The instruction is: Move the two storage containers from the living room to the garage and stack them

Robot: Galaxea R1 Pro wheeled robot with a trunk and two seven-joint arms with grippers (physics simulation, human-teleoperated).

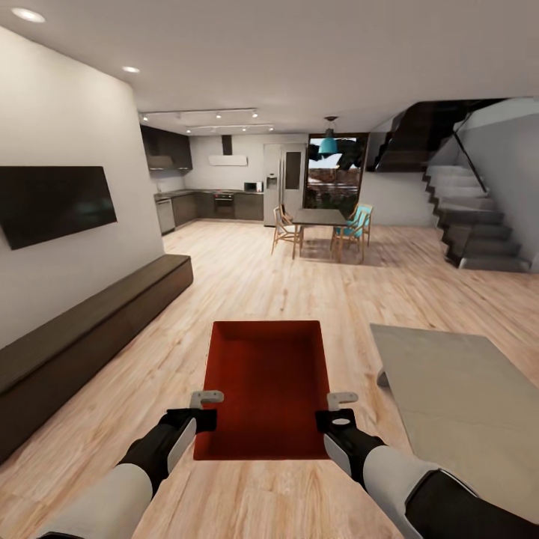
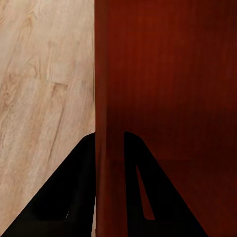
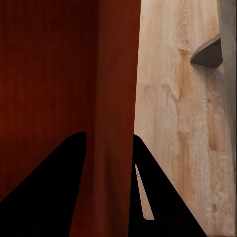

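We hold the red-orange storage container [image 1: 268, 385] above the living room's wood plank floor [image 1: 247, 277], long axis running away from us; left gripper [image 2: 109, 148] and right gripper [image 3: 109, 148] fingers pinch its opposite side walls.

Both arms reach forward, level with each other. The left gripper [image 1: 207, 408] is closed over the left wall of the storage container [image 1: 266, 389], one finger on each side of it. The right gripper [image 1: 338, 410] is clamped on the right wall in the same way.
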